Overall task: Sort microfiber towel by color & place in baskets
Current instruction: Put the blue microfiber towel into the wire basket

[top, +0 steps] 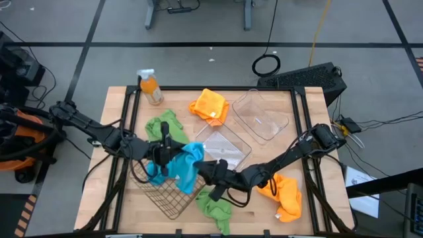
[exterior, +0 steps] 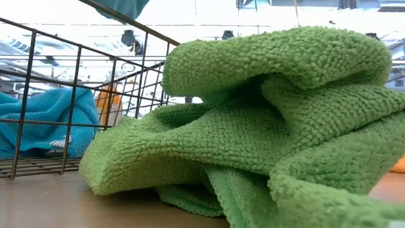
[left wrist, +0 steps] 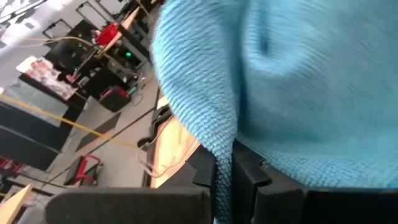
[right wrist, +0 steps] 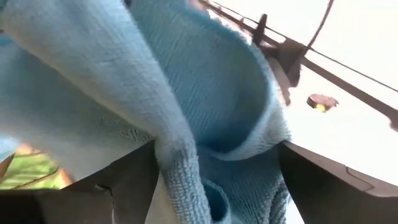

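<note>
I am pinching the blue towel [top: 187, 165] tight in my left pincer [top: 163, 153], dangling it over the wire basket [top: 166, 193] for dropping, while my right pincer [top: 203, 173], at its three o'clock, is gaping wide around a fold.

Fuzzy looped green towel [exterior: 253, 126] lies on smooth wood table [exterior: 63, 202] beside dark wire-mesh basket [exterior: 76, 95].

Overhead, table-level, two close wrist views
</note>
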### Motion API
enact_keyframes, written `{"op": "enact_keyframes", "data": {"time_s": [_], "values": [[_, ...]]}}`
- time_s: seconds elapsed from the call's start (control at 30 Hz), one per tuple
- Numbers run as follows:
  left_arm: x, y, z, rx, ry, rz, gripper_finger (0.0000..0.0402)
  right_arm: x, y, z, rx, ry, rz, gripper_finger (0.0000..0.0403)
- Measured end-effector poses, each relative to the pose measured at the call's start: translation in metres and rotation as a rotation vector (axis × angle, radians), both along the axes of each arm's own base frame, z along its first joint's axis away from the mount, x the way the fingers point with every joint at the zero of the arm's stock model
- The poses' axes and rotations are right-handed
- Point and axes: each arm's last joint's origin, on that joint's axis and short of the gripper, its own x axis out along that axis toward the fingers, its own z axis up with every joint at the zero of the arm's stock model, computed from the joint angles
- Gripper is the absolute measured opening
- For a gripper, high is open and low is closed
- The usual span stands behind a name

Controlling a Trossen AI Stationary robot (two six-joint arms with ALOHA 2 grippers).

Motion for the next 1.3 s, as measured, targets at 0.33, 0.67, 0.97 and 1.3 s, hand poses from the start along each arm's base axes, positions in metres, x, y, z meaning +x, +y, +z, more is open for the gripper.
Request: {"op": "enact_keyframes", "data": {"time_s": [0.33,0.67,0.97,1.3], "values": [[-0.007,-0.017,0.000,0.072,0.009,-0.103,0.0024,-0.001,-0.003,0.005,0.132,-0.086,0.027,0.0313],[0.007,-0.028,-0.013,0.146,0.050,-0.150,0.0024,0.001,-0.005,0.005,0.176,-0.102,0.071,0.0313],[0.017,-0.027,-0.015,0.169,0.023,-0.128,0.0025,0.004,-0.008,-0.002,0.197,-0.042,0.063,0.0253],[0.018,-0.023,-0.013,0.169,0.011,-0.095,0.0025,0.004,-0.004,-0.006,0.182,0.005,0.061,0.0104]]}}
